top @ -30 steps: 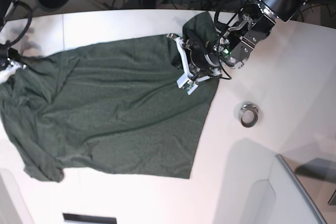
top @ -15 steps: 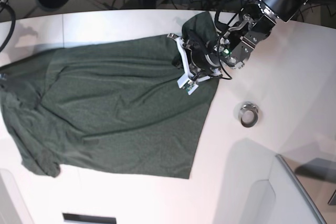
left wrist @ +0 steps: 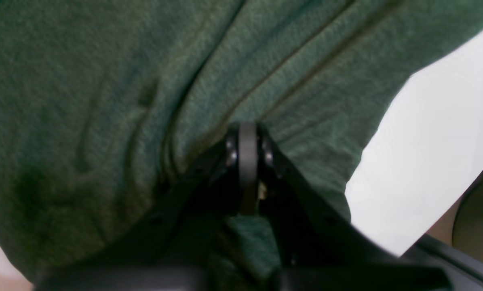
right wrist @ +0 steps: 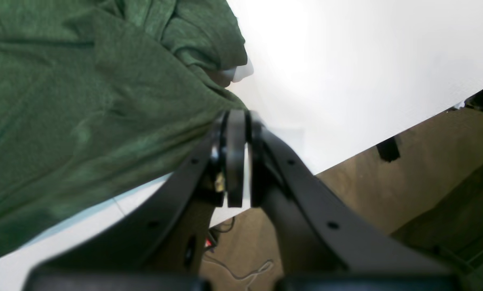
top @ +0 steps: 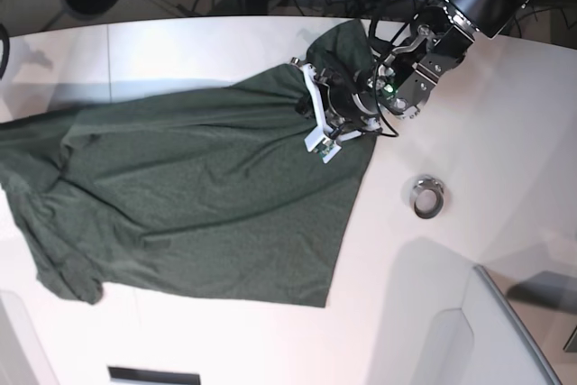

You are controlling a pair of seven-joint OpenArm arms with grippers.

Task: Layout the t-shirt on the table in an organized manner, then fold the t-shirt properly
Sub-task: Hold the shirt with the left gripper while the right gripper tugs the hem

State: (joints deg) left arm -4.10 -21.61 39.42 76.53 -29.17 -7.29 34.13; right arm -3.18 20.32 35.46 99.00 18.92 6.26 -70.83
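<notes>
The white table [top: 505, 132] fills most of the base view, its curved far edge running along the top of the frame, with open bare surface at the right and along the bottom. The dark green t-shirt [top: 198, 187] lies spread across the left and middle, running off the left edge of the frame; its straight hem slants down at the centre right, and a bunched part rises toward the upper middle. The left gripper [top: 338, 123] sits at that upper right corner of the cloth, its jaws closed together on the t-shirt, with folds gathering at the tips in the left wrist view. The right gripper [right wrist: 235, 121] is outside the base view; in its own wrist view its jaws are pressed together at the cloth's edge near the table's rim, though whether cloth is pinched cannot be told. A small metal ring [top: 427, 197] rests apart from the hem, at centre right.
</notes>
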